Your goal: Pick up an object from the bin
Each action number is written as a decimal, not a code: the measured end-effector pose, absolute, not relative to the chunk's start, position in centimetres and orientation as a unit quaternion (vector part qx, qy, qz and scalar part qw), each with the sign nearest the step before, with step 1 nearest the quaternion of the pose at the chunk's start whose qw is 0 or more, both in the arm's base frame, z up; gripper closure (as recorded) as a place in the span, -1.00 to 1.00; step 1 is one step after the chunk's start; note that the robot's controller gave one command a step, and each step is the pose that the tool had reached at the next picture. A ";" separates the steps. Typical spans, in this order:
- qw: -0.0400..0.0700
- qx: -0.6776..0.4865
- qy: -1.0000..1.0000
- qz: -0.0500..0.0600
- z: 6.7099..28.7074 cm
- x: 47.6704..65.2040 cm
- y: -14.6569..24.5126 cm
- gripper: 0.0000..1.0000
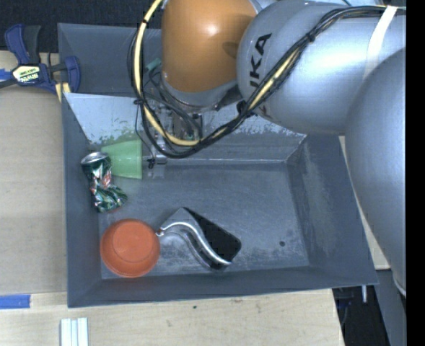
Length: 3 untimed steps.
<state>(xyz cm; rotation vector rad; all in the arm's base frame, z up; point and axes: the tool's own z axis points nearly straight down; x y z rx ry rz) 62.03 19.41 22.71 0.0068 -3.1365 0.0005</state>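
My gripper (170, 130) hangs below the arm's wrist at the back left of the bin, close to the back wall. Right beside it on the left lies a pale green plastic cup (125, 158) on its side, its mouth towards the gripper. A crushed green and silver drink can (102, 184) lies against the left wall, touching the cup's lower edge. Much of the gripper is hidden by cables and the wrist.
An orange round cup (130, 248) sits in the front left corner. To its right lies a black flat tool with a curved silver handle (206, 241). The arm covers the bin's back right part.
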 end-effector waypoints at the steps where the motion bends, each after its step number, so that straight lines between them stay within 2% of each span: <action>1: -0.002 0.000 -1.000 -0.001 23.3 62.2 19.3 -1.00; 2: -0.003 -0.054 -0.999 -0.002 10.8 61.5 22.8 -1.00; 3: -0.004 -0.070 -0.998 -0.003 11.0 61.6 22.7 -1.00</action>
